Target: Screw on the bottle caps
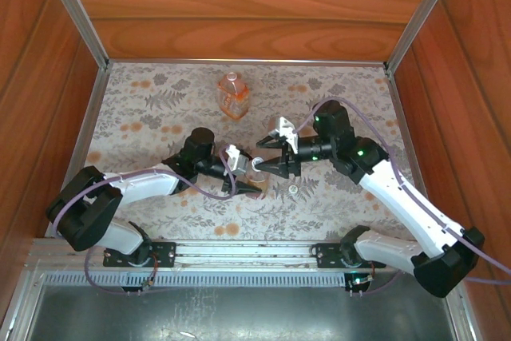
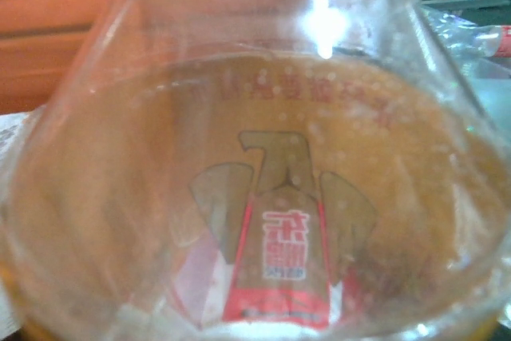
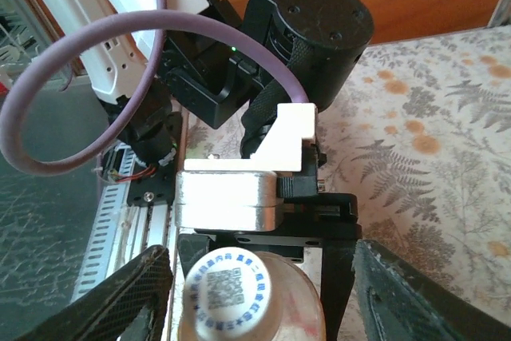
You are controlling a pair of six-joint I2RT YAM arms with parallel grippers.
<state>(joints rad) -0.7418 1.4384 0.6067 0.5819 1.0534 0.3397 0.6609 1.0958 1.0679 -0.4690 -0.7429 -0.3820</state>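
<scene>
The left gripper (image 1: 249,175) clamps the slim bottle (image 3: 267,321) upright; the right gripper (image 3: 259,265) is open, fingers straddling its cap (image 3: 227,289).

Left arm (image 1: 152,184) and right arm (image 1: 399,197) crowd the middle (nose to nose); the far bottle (image 1: 232,95) stands clear.

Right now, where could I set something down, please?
Bare cloth: between the standing bottle and the left wall, and the far right corner. Crowded: the centre, where left fingers and right fingers meet at the held bottle, loose cap beside.
</scene>
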